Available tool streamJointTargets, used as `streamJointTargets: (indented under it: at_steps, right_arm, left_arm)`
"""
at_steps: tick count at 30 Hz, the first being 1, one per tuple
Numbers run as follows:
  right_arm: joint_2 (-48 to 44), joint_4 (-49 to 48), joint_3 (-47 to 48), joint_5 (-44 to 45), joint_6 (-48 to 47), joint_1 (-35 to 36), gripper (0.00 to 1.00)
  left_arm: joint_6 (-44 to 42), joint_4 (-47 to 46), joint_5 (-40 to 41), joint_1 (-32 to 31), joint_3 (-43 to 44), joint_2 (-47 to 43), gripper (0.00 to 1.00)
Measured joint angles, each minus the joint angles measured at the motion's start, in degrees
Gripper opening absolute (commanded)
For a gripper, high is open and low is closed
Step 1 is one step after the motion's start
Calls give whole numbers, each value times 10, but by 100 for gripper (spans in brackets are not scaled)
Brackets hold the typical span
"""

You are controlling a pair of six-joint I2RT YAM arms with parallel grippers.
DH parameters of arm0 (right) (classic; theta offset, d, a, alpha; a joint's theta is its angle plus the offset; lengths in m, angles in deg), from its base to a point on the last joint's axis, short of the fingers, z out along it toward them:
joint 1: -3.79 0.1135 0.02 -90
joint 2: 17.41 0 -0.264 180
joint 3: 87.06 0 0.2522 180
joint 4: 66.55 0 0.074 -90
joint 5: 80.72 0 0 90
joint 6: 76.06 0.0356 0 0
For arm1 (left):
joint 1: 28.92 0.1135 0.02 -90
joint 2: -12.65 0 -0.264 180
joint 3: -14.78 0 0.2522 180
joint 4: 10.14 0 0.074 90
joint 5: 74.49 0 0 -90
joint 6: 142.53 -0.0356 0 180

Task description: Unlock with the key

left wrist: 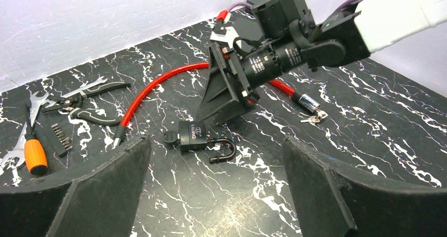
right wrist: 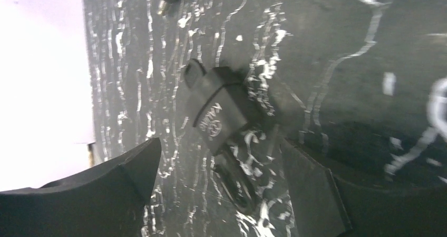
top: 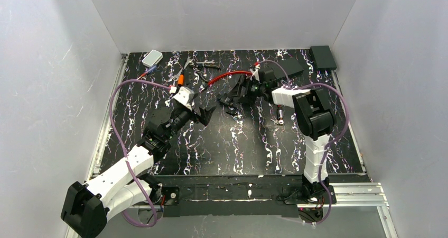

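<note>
A black padlock (left wrist: 197, 136) lies flat on the marbled table (left wrist: 221, 205). A black-headed key (left wrist: 171, 138) sticks out of its base. The shackle (left wrist: 225, 150) has one leg free of the body. My left gripper (left wrist: 216, 141) hangs open a short way in front of the lock, holding nothing. My right gripper (left wrist: 225, 105) stands open just behind the lock. In the right wrist view the padlock (right wrist: 219, 113), its key (right wrist: 194, 73) and shackle (right wrist: 237, 187) lie between the spread fingers of the right gripper (right wrist: 221, 152), untouched.
A red cable lock (left wrist: 158, 84) curves behind the padlock, with a small bunch of keys (left wrist: 313, 118) by its end. Pliers (left wrist: 87, 97), a wrench (left wrist: 21, 137) and an orange-handled screwdriver (left wrist: 34, 155) lie at the left. A white box (top: 152, 57) and a black box (top: 323, 56) sit at the back.
</note>
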Motion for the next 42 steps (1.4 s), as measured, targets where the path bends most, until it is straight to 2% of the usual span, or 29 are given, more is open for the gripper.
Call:
streamJointTargets:
  at_steps: [9,14,24,35,42]
  right_arm:
    - [-87,178,7,100,-91,-20,98]
    - [-228,250,-12,157,-137,-18,98]
    - [-505,298,-104,279,-185,-17,98]
    - [-779,305,-249,386,-124,-17,98]
    - [-875,308,-320,427,-56,-17,98]
  left_arm:
    - [0,0,7,0,0,0,92]
    - [0,2,10,0,0,-3,98]
    - [0,2,49,0,0,-46,98]
    - [0,2,61,0,0,-50,98]
    - [0,2,59,0,0,-50,98]
